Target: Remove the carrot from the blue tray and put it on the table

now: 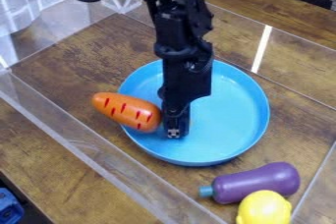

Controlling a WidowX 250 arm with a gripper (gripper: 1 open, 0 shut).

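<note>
While tool [174, 128] shuts, one carrot [128, 111], one tray [234, 120].

At the blue tray [237, 120], the arm [178, 22] covers a band of the upper rim and part of the floor, and the arm's own top is cut off by the upper edge. The jaws [174, 122] are small, dark and blurred, so their fingertips are hard to separate. Where they meet the carrot [128, 111], beside the tray's left part, the contact is too unclear to tell, and the carrot hides some rim beneath it. Below the tray, the yellow lemon [264, 208] runs past the bottom edge; far to the tray's lower left, a blue object [10, 208] is cropped and unidentifiable.
</note>
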